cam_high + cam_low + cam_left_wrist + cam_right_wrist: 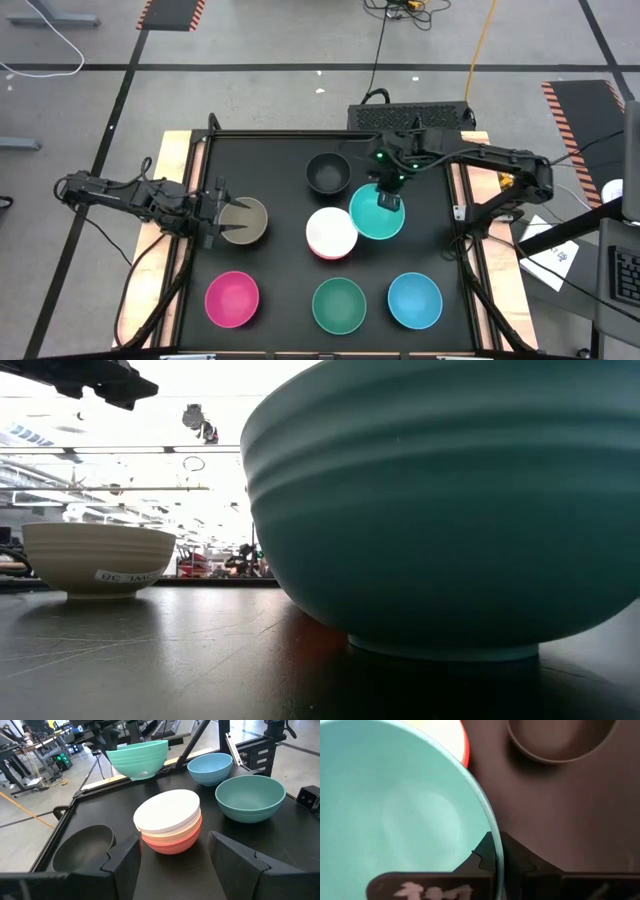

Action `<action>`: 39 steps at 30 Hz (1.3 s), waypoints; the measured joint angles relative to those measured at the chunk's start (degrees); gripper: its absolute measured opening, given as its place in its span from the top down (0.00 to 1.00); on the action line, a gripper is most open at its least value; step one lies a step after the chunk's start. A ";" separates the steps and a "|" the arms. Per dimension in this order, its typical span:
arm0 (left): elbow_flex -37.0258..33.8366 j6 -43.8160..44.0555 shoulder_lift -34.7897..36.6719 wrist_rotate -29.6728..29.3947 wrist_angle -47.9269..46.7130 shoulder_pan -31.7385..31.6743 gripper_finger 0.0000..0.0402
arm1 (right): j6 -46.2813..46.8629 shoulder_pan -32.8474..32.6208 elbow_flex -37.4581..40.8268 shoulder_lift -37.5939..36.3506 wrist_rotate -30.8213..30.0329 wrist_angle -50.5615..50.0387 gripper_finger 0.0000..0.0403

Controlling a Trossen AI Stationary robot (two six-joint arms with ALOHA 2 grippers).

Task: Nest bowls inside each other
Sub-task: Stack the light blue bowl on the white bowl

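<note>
Right gripper (388, 200) pinching teal bowl (375, 213) rim, bowl partly over white stack (331, 233), lower stacked bowls mostly hidden, left gripper (222, 214) spread at olive bowl (246, 221).

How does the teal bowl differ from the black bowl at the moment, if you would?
The teal bowl is pinched at its rim by the right gripper and lifted above the table; the black bowl sits free on the table. Teal is light, black dark. Both are round, upright and alike in size.

Overhead looks straight down; the low camera sits close behind the green bowl (450, 510), also seen overhead.
</note>
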State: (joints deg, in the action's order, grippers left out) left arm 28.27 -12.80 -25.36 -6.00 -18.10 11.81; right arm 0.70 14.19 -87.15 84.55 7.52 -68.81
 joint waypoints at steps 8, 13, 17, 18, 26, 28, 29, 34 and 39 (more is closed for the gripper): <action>0.00 0.05 -0.02 0.02 -0.16 0.01 0.42 | -0.04 -3.37 -10.91 4.96 0.09 -4.25 1.00; 0.01 0.02 -0.02 0.07 -0.14 0.00 0.42 | 0.55 -5.25 -14.78 5.30 0.36 -1.13 1.00; 0.01 0.02 0.00 0.20 -0.11 0.00 0.42 | 1.30 -5.50 -14.83 5.88 3.55 1.35 1.00; -0.01 0.02 0.00 0.20 -0.12 0.01 0.42 | 1.35 -5.60 -14.83 6.49 3.40 1.16 1.00; 0.01 0.07 -0.01 0.35 -0.06 0.00 0.42 | -1.37 -5.70 -14.80 13.03 4.57 2.66 1.00; 0.01 0.07 -0.02 0.41 -0.10 0.02 0.42 | -2.09 -5.70 -14.81 14.65 4.54 3.33 1.00; 0.01 0.12 -0.02 0.44 -0.10 0.00 0.42 | -2.09 -5.70 -14.78 15.16 4.40 3.42 1.00; -0.01 0.22 -0.01 0.48 -0.11 0.01 0.42 | -2.66 -5.68 -14.78 16.64 4.26 3.66 1.00; 0.00 0.22 0.00 0.48 -0.08 0.00 0.42 | -2.95 -5.56 -14.76 16.64 4.49 5.38 1.00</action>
State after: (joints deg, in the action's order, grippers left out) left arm 28.26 -12.58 -25.37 -5.52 -18.17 11.81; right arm -2.25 8.63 -101.91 101.19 12.00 -63.43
